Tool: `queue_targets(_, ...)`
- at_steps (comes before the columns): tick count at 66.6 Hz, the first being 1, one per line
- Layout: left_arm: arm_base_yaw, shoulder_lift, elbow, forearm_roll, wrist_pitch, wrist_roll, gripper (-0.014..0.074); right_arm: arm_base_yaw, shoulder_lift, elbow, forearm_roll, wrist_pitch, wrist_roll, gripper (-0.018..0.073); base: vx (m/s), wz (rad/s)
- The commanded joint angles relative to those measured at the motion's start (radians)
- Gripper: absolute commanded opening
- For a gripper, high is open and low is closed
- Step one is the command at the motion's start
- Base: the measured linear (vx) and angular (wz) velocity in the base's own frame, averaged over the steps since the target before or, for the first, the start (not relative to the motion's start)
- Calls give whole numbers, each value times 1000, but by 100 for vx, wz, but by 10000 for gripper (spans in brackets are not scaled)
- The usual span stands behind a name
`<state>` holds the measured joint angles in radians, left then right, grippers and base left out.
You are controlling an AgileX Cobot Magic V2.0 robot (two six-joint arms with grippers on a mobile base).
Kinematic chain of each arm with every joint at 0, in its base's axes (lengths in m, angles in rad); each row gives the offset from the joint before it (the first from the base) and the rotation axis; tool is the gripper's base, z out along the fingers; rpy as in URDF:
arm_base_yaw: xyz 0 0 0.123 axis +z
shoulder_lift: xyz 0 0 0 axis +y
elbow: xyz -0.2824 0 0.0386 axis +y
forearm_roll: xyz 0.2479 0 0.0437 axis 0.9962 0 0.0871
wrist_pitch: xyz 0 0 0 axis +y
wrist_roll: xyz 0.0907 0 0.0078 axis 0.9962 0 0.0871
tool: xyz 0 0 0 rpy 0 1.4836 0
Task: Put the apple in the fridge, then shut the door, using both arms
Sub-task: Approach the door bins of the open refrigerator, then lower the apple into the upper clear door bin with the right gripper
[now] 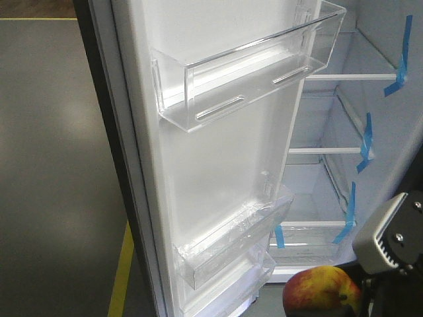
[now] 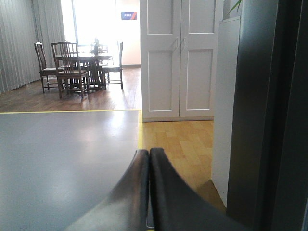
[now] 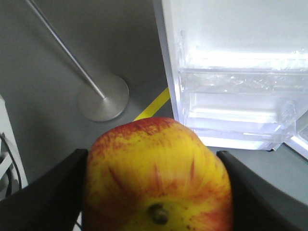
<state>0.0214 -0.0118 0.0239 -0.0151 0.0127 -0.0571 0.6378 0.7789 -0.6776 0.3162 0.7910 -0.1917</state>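
The red and yellow apple (image 3: pixel 156 178) sits between the two black fingers (image 3: pixel 48 192) of my right gripper (image 3: pixel 151 154), which is shut on it, stem end toward the camera. In the front view the apple (image 1: pixel 322 290) hangs low at the right, under the light grey gripper block (image 1: pixel 390 234), just in front of the fridge (image 1: pixel 330 119). The fridge stands open, showing its white interior and glass shelves with blue tape. The door (image 1: pixel 218 152) is swung out to the left, its clear bins facing me. My left gripper (image 2: pixel 149 153) is shut on nothing, its fingers pressed together over the floor.
A dark grey upright panel (image 2: pixel 269 120) stands close on the right of the left wrist view, beside white cabinet doors (image 2: pixel 180 57). A pole on a round metal base (image 3: pixel 103 98) stands on the floor left of the door. Yellow floor tape (image 1: pixel 122 271) runs nearby.
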Motion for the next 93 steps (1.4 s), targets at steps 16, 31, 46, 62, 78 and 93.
queue_targets(16, -1, -13, -17, -9, -77, -4, -6, -121, 133, -291, -270, -43, 234, 183, 0, 0)
queue_targets(31, -1, -13, -17, -9, -77, -4, -6, -363, 280, -587, -133, 82, 66, 231, 0, 0)
queue_targets(46, -1, -13, -17, -9, -77, -4, -6, -399, 425, -892, 39, 127, -101, 249, 0, 0)
queue_targets(62, -1, -13, -17, -9, -77, -4, -6, -399, 588, -1147, 100, 139, -146, 249, 0, 0)
queue_targets(78, -1, -13, -17, -9, -77, -4, -6, -399, 744, -1311, 199, 139, -207, 249, 0, 0)
queue_targets(93, -1, -13, -17, -9, -77, -4, -6, -399, 842, -1358, 190, 131, -208, 249, 0, 0)
